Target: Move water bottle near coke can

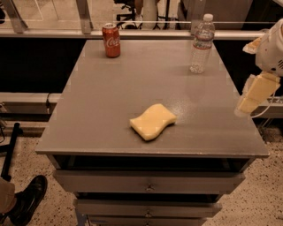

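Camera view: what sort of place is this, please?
Probably an office or lab: a grey table with drawers, office chair bases behind a glass partition. The end effector hangs beside the table's right edge.

The only writing that can be read is the white Coca-Cola script running down the side of the small red soda can with a silver top [111, 40], which stands near the far left corner of the grey counter [110, 110]. The clear ribbed plastic water bottle with a white cap [201, 44], near the far right corner, carries a pale label band, but its print is too small to read. The cream-coloured claw [250, 101] hangs just off the counter's right edge.
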Controlling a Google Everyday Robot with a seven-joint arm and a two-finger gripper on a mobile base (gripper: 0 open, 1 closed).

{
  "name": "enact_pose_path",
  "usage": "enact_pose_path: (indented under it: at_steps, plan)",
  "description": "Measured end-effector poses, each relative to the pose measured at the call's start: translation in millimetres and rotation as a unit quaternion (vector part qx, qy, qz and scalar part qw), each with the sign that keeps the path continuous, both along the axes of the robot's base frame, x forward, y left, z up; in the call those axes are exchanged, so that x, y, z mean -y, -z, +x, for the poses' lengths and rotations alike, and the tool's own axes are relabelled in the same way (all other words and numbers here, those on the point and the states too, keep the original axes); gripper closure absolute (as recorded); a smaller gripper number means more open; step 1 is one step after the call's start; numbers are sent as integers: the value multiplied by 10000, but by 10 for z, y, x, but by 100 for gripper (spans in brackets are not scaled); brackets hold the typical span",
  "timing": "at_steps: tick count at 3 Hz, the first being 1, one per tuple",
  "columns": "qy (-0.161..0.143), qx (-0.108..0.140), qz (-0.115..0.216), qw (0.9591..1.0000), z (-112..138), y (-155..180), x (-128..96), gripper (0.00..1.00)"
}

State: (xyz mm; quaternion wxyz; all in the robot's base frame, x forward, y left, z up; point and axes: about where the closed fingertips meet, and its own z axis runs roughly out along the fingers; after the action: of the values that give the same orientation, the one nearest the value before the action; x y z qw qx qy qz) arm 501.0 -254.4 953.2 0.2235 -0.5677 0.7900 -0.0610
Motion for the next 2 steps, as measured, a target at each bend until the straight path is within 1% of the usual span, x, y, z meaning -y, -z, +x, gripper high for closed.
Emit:
enact_pose_path:
  at_steps: [1, 2]
  plan:
    - [194, 610, 270, 9976, 578, 158, 239, 0]
    - [285, 1071, 693, 9914, 1059, 218, 371, 0]
